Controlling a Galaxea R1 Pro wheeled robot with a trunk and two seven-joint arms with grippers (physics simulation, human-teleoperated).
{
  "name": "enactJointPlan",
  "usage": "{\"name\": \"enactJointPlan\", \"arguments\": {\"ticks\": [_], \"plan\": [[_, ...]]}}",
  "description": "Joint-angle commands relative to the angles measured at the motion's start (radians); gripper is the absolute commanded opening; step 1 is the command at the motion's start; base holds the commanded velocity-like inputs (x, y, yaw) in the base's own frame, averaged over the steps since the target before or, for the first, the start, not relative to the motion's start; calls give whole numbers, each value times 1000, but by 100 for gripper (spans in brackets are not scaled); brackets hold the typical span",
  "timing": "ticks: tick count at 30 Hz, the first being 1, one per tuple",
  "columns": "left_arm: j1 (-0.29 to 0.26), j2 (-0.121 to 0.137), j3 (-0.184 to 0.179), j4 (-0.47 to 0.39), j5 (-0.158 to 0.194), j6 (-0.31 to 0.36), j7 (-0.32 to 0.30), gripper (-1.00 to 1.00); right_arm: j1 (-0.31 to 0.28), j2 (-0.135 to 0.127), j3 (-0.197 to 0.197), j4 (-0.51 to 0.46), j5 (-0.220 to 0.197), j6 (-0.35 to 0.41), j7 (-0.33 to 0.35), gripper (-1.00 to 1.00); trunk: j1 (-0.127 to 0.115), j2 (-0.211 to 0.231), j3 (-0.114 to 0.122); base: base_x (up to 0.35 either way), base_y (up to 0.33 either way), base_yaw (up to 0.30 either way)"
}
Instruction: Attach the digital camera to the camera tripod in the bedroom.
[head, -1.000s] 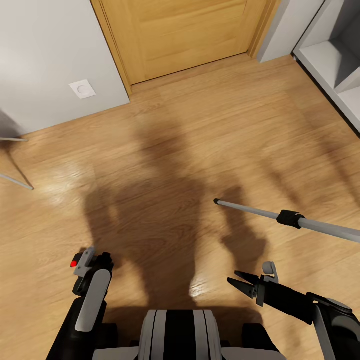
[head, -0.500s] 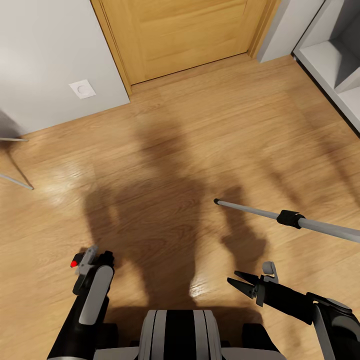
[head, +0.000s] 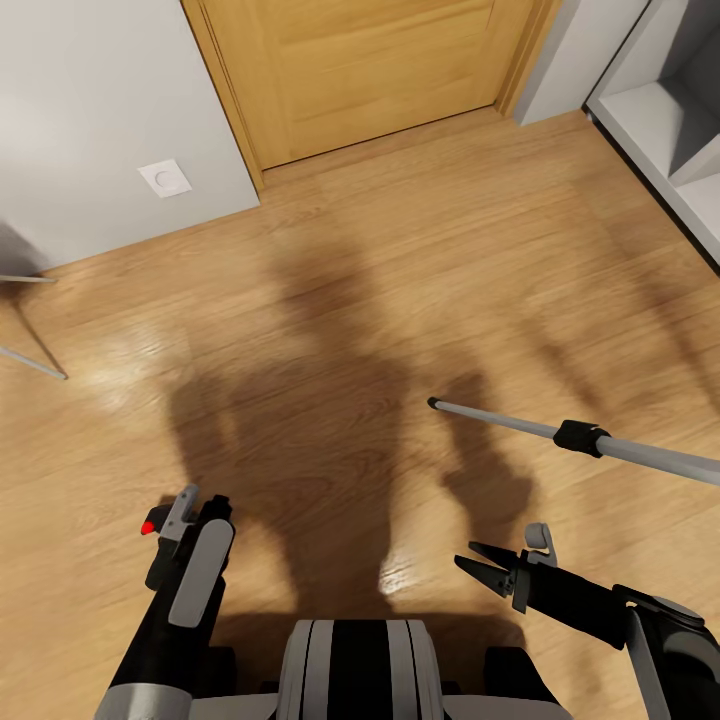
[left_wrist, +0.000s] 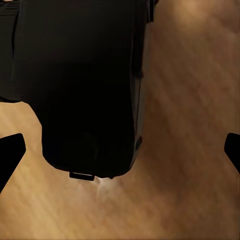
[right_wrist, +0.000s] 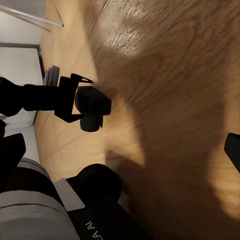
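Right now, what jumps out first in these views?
The digital camera, black with a red dot, is held in the left tool low on the robot's left, above the wood floor. A silver leg of the camera tripod slants in from the right edge over the floor, just ahead of the open, empty right tool. The oak door stands shut at the far wall.

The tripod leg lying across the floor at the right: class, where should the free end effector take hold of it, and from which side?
Probably the bare silver tube of the tripod leg, between its black tip and black collar. It lies low and slim, so the right end effector should come from above, fingers straddling it.
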Motion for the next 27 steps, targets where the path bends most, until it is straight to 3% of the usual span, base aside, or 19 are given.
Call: {"name": "enactJointPlan", "arguments": {"ticks": [1,9,18,27], "plan": [[-1,-1,1,0,7,-5,2,100,0,0,0,0,-3,7,1,100,0,0,0,0,0,0],[-2,1,3,3,6,-10,2,100,0,0,0,0,-3,7,1,100,0,0,0,0,0,0],[-2,42,6,17,5,-11,-4,100,0,0,0,1,-3,7,-1,100,0,0,0,0,0,0],[3,41,10,33,57,-13,-9,100,0,-2,-7,2,3,5,-4,100,0,0,0,0,0,0]]}}
